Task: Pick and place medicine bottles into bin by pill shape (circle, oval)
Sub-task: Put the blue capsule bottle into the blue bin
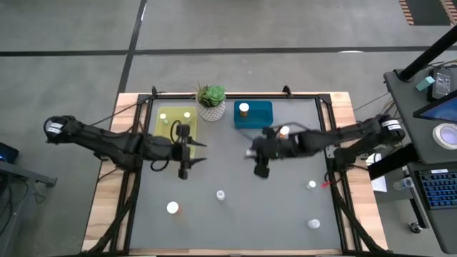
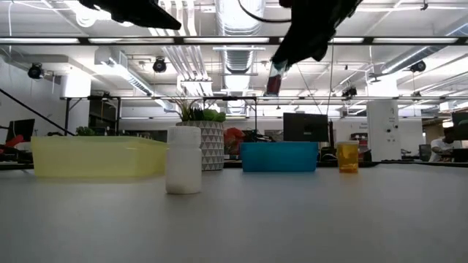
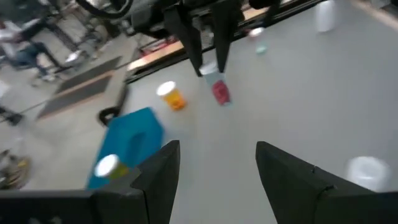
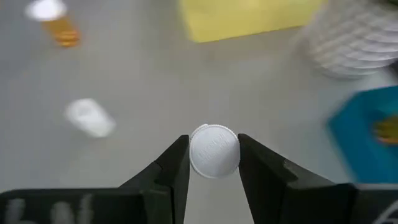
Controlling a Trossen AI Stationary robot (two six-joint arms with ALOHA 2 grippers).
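white-capped, a medicine bottle (image 4: 214, 151) sits clamped between the jaws of our right gripper (image 1: 258, 158), lifted off the table (image 1: 235, 221) on the near side of the blue bin (image 1: 261, 116). in the low view it hangs high above the blue bin, tilted, showing a reddish body. our left gripper (image 1: 191, 152) hovers just in front of the yellow bin (image 1: 190, 128), well left of the blue bin, its jaws parted and holding nothing. one bottle (image 1: 244, 108) already stands inside the blue bin, and an amber one (image 1: 284, 131) stands on the table just off that bin's right front corner. two white caps (image 1: 188, 113) show in the yellow bin. a potted plant (image 1: 211, 101) stands between the two bins. more bottles (image 1: 172, 208) lie scattered on the table far in front of the blue bin.
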